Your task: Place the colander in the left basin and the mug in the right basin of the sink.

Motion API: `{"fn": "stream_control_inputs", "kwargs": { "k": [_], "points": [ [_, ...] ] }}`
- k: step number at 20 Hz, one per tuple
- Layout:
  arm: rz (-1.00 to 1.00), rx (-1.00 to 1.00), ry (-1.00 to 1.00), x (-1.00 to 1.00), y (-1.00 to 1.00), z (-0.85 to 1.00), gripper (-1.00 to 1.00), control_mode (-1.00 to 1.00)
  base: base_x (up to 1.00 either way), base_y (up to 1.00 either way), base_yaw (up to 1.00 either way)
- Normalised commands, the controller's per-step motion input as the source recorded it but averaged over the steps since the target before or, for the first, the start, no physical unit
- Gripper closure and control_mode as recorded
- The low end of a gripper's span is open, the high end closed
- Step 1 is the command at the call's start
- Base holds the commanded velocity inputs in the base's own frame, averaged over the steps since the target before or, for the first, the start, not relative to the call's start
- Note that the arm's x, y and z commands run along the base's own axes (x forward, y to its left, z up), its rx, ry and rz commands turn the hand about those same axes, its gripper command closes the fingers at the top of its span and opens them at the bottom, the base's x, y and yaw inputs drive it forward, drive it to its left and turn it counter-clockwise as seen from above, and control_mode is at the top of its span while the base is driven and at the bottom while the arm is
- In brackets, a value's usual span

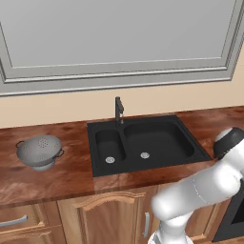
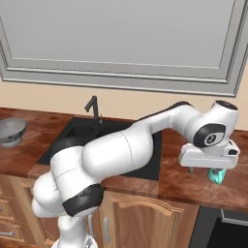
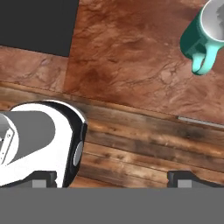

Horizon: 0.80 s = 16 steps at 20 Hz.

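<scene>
One colander (image 1: 40, 151) is sitting on the wooden desk (image 1: 62, 176) well left of the sink (image 1: 145, 143), whose two basins, the narrow left basin (image 1: 109, 147) and the wide right basin (image 1: 159, 142), are each showing one silver drain. One teal mug (image 3: 204, 37) is standing on the desk right of the sink. The claw (image 2: 206, 169) is hanging spread wide high above the desk's front edge, well short of the mug, gripping nothing

Grey perforated metal colander (image 1: 39, 151) with dark loop handles, left of frame; matte black double-basin sink (image 1: 143, 123) with two silver drains, centre; small teal mug (image 3: 205, 37) with white interior, right of the sink; reddish-brown veined countertop (image 3: 131, 52) throughout.
</scene>
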Motion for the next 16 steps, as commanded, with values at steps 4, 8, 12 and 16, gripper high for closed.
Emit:
{"fn": "stream_control_inputs", "kwargs": {
  "k": [4, 8, 12, 16],
  "points": [
    [0.09, 0.00, 0.00, 0.19, -0.14, -0.13, -1.00, -1.00, 0.00, 0.00, 0.00],
    [0.05, 0.00, 0.00, 0.23, -0.10, -0.14, -1.00, -1.00, 0.00, 0.00, 0.00],
    [0.00, 0.01, 0.00, 0.21, -0.05, -0.18, -1.00, -1.00, 0.00, 0.00, 0.00],
    [0.00, 0.00, 0.00, 0.26, -0.04, -0.23, -1.00, -1.00, 0.00, 0.00, 0.00]
  ]
}}
